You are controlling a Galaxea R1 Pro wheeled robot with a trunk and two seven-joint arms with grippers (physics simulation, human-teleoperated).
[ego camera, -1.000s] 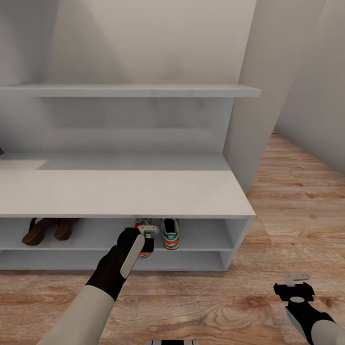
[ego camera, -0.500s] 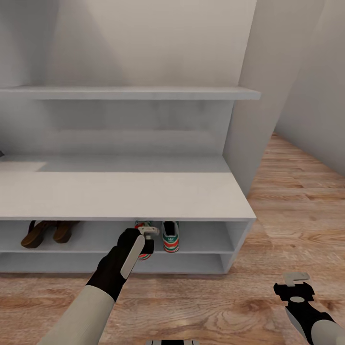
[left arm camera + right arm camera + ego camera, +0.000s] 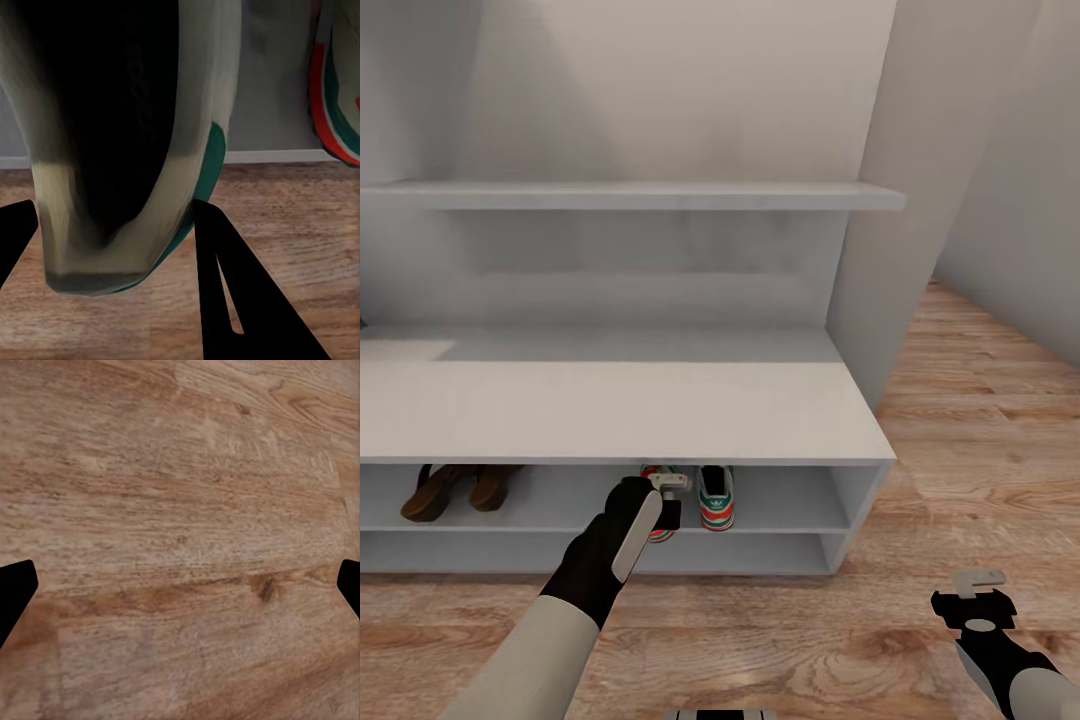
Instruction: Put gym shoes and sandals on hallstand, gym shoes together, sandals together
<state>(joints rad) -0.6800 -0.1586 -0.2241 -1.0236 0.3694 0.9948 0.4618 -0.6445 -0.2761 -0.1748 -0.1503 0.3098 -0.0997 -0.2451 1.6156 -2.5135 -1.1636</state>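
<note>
Now L fingers (image 3: pixel 666 497) grip gym shoe (image 3: pixel 120 135) at hallstand (image 3: pixel 610 410) shelf edge; R fingers (image 3: pixel 982 590) spread over floor (image 3: pixel 180 510).

Plain pale walls (image 3: pixel 690 90) behind

Head view: from above, facing forward and down at the hallstand (image 3: pixel 660 420) and corridor floor (image 3: pixel 980 440), fairly near. Left wrist view: very close on one gym shoe (image 3: pixel 127 142) at the shelf edge, shared with the head view. Right wrist view: straight down, close over floor planks.
</note>
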